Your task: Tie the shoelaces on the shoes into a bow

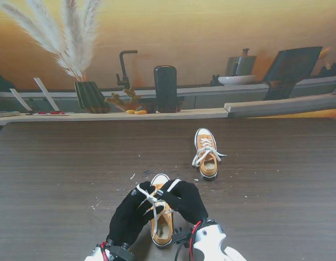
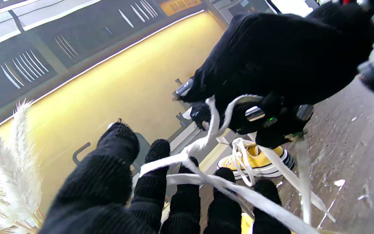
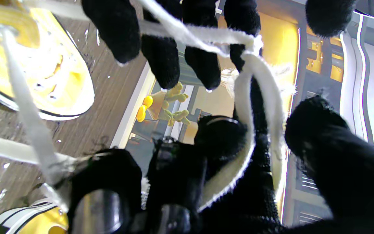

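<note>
Here, both hands work directly over the near shoe [image 1: 161,215]. The left hand [image 1: 131,213] and right hand [image 1: 184,199] each have the white lace [image 1: 153,199] looped over their fingers. Soft, limp and probably slippery, it is best gripped mid-strand, beside the crossing.

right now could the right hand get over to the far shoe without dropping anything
Probably not. The right hand and left hand both have white laces of the near shoe looped around their fingers. The table toward the far shoe looks open, but the laces tether the hand.
</note>
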Available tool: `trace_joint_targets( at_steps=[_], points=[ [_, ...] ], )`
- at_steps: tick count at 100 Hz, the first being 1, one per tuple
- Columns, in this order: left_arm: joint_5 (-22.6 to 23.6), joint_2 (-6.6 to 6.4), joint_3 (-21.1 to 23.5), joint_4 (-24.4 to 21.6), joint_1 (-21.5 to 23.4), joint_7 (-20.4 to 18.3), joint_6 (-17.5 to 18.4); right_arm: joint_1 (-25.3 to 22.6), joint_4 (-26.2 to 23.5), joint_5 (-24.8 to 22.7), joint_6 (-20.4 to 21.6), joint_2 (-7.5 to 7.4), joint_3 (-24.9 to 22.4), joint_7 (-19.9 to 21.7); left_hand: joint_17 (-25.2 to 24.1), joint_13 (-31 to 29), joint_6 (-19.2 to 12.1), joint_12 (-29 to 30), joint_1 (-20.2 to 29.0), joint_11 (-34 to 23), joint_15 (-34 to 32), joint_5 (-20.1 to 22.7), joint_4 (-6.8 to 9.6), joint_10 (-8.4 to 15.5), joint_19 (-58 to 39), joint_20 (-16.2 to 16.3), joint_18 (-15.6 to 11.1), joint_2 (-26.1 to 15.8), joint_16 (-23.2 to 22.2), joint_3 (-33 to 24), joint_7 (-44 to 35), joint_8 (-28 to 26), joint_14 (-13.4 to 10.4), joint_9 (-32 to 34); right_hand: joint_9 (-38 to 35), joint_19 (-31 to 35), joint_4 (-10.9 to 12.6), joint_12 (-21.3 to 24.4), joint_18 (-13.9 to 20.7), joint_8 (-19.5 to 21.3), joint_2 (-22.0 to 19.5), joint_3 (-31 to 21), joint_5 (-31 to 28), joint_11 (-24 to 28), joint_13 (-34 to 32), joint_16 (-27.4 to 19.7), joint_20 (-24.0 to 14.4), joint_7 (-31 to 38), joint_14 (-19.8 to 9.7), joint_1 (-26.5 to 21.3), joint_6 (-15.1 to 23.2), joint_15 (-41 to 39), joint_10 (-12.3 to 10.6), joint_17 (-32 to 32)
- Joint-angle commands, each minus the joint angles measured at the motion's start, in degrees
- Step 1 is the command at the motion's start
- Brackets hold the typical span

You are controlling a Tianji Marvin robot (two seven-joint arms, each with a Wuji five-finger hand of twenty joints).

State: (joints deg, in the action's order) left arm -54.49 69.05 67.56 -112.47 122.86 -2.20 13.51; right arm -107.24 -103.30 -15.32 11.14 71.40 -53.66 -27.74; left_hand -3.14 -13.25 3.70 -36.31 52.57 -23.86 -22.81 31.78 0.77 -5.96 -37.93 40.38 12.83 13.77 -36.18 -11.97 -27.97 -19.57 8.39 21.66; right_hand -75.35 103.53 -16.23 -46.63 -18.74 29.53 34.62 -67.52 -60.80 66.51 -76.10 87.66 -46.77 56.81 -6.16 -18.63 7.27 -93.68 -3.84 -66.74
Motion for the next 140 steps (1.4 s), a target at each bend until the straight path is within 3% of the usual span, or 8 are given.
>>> trace_joint_targets(
  at_steps=[1, 18, 40, 66, 79, 100, 122, 140],
  points=[
    [1.05, 0.1, 0.4, -0.96, 0.59, -0.17, 0.35, -0.81, -0.61, -0.11, -0.16, -0.27, -0.31, 0.61, -0.24, 0.89, -10.23, 1.22, 3.49, 0.78, 1.01, 2.49, -0.56, 0.77, 0.6, 1.44, -3.98, -1.97, 0.47, 4.07, 0.22, -1.3, -1.22, 1.25, -0.23, 8.0, -1.98, 0.57, -2.24, 3.36, -0.16, -1.77, -0.48, 0.75, 1.5, 2.29, 1.5, 2.51, -0.64, -1.71, 3.03, 3.3, 5.17, -0.28],
    [1.29, 0.18, 1.2, -1.81, 1.4, 1.1, 0.35, -2.06, -1.5, 0.39, 0.65, -0.48, -1.1, 1.03, -0.2, 0.43, -8.03, 2.17, 10.91, 1.01, 0.97, 6.46, -1.7, 0.7, 1.49, 2.15, -3.8, -7.04, 0.29, 10.23, -1.11, 0.46, -0.88, 3.09, 4.27, -6.48, -2.62, 3.22, -11.44, 3.7, 0.5, -1.88, 0.8, -3.09, 2.57, 0.8, 6.36, 1.91, 11.32, -1.07, 7.46, 17.34, 5.58, 3.95],
    [5.31, -0.04, 1.58, -1.62, 1.56, 2.31, 0.53, -3.1, -1.92, -0.13, 1.9, -0.85, -1.75, 1.61, 1.06, -2.02, -5.98, 3.88, 13.82, 1.06, 0.92, 9.91, -2.22, 2.07, 1.84, 2.59, -2.55, -8.33, 0.96, 12.64, -3.47, 0.69, 0.41, 7.11, 18.17, -25.71, -3.03, 11.99, -9.37, -6.82, 0.95, -1.68, 2.9, -16.55, 8.45, -11.36, 5.78, 2.3, 26.09, -0.02, 11.42, 58.04, 9.3, 31.78],
    [3.8, -0.34, 2.46, -1.03, 2.15, -0.7, 3.98, -4.0, -2.23, -0.98, 2.27, -1.07, -2.47, 1.63, -0.84, -0.01, -5.8, 5.53, 18.15, 2.61, 4.17, 5.27, 0.91, 2.55, 9.89, 0.42, -2.55, -5.87, 3.07, 8.77, -9.46, -3.74, -0.21, 5.71, 27.88, -46.44, -3.23, 22.93, -2.71, -10.76, 1.7, -2.95, 3.23, -25.48, 23.04, -58.77, 15.94, 2.77, 29.53, -0.18, 12.82, 80.58, 8.9, 53.55],
    [6.25, -0.57, 3.03, -0.78, 2.33, -0.56, 4.79, -4.32, -2.23, -1.22, 2.41, -1.06, -2.79, 1.37, -1.04, 3.27, -5.05, 9.2, 16.81, 6.29, 10.68, 6.52, 0.75, 3.06, 23.45, -1.21, -3.62, -4.98, 7.09, 6.62, -9.27, -3.54, -1.85, 3.79, 31.73, -53.89, -3.33, 26.5, -1.32, -11.82, 1.91, -3.49, 2.51, -29.87, 29.76, -67.79, 19.96, 3.23, 30.27, -0.1, 12.45, 85.89, 8.68, 58.58],
    [5.88, -0.48, 3.31, -0.42, 2.24, -0.53, 5.6, -4.7, -2.2, -1.75, 3.24, -1.05, -3.34, 0.88, -1.79, 0.74, -6.94, 14.09, 16.87, 10.1, 15.55, 5.76, 0.99, 2.4, 28.56, -1.96, -4.67, -4.63, 10.15, 5.93, -11.27, -6.16, -2.84, 6.41, 30.87, -51.92, -3.28, 26.02, -2.19, -4.67, 0.78, -5.12, -0.42, -27.39, 27.59, -70.21, 18.84, 4.01, 30.02, 1.79, 10.26, 84.04, 9.28, 56.37],
    [3.9, 0.33, 2.64, -0.75, 1.58, 3.14, 5.24, -4.88, -2.36, -4.62, 1.54, -1.3, -4.0, 0.14, 2.25, -7.21, -11.4, 16.86, 12.92, 9.82, 14.44, 2.59, 2.67, -0.85, 28.41, -5.06, -3.01, 1.85, 10.81, -5.54, -25.1, -14.87, -0.55, 18.1, 22.45, -22.46, -2.4, 8.64, -3.79, 6.46, -2.37, -5.42, -3.07, -6.48, 4.1, -65.73, 0.79, 1.44, 30.32, 5.02, 9.23, 70.06, 8.89, 37.73],
    [2.99, 0.44, 2.71, -0.86, 1.27, 3.09, 4.31, -4.98, -2.7, -1.69, 1.65, -1.61, -4.75, 2.88, 4.36, -13.25, -12.15, 12.27, 10.79, 7.34, 10.4, 2.18, 2.77, -0.79, 27.37, -4.63, -1.15, 3.49, 8.83, -10.81, -29.5, -18.88, 0.03, 25.21, 6.65, -8.52, -0.87, 5.79, -7.0, 12.12, -4.16, -6.46, -4.63, -4.83, 2.53, -41.11, -0.59, 0.63, 24.87, 6.9, 3.91, 28.05, 10.27, 17.51]
  ],
)
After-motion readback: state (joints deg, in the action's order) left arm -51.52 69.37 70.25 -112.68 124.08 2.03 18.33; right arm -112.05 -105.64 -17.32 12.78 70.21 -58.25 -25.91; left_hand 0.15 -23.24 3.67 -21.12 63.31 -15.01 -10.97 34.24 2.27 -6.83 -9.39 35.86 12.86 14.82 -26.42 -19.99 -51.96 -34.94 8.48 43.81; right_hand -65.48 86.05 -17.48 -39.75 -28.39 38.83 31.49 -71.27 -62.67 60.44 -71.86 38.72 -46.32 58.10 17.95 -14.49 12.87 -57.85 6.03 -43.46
